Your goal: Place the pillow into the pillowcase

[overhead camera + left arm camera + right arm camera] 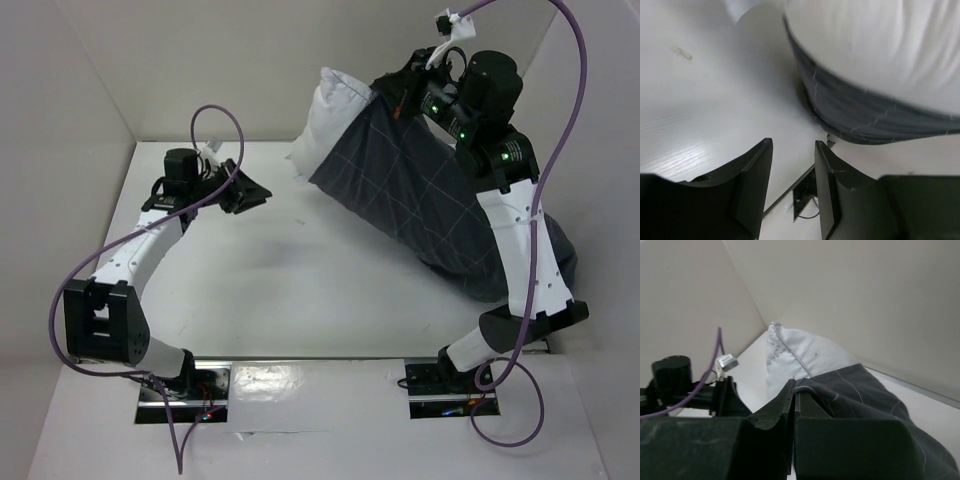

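At the far right of the desk (290, 290), the right gripper (794, 390) pinches the soft grey pillowcase (410, 195), puffy white pillow (330, 115) poking out. The left gripper (793, 145) gapes wide above smooth desk.

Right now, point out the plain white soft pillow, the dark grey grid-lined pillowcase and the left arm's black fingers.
Plain white soft pillow (335, 110): top view, exposed end.
Dark grey grid-lined pillowcase (420, 200): top view, middle panel.
Left arm's black fingers (752, 175): left wrist view, one finger's face.
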{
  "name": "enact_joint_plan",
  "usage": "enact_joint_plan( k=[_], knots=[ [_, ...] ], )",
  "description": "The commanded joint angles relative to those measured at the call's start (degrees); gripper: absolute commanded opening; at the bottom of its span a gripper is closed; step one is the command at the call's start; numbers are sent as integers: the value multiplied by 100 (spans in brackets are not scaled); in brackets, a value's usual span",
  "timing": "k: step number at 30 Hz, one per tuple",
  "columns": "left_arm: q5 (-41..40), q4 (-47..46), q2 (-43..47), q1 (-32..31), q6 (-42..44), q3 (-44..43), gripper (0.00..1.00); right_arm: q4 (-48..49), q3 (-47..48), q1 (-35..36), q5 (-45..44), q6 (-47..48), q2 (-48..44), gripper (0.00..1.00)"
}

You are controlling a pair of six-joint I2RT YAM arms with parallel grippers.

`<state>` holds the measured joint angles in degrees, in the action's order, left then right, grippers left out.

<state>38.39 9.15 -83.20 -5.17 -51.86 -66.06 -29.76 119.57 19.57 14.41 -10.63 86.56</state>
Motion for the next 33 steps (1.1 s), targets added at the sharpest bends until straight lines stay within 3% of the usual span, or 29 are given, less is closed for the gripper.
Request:
enact_joint_plan(
  k=[1,6,7,11,13,17,22,26,31,33],
  knots=[
    [643,-1510,49,-80,-641,294,54,1692,444,126,492,-264,-228,0],
    [644,-1794,-74,-230,-423,296,68,1693,638,126,615,-334,-96,0],
    [478,-1794,13,-230,-274,357,76,1693,638,126,615,-386,-35,0],
    [177,-1609,120,-230,149,357,89,1693,638,178,615,-387,18,0],
    [518,-1888,-12,-230,45,357,89,1693,577,178,615,-387,18,0],
    [793,-2004,-319,-580,-18,130,75,1693,524,178,562,-387,18,0],
    [731,-2014,-723,-915,-176,-82,74,1745,392,231,562,-387,18,0],
    [520,-2382,-488,-714,-605,285,58,1666,392,231,457,-325,-34,0],
    [-392,-2690,432,-125,-1422,1112,70,1614,261,231,457,-273,-87,0],
    [-752,-2252,603,7,-1660,1166,70,1614,198,231,387,-273,-140,0]
  ],
)
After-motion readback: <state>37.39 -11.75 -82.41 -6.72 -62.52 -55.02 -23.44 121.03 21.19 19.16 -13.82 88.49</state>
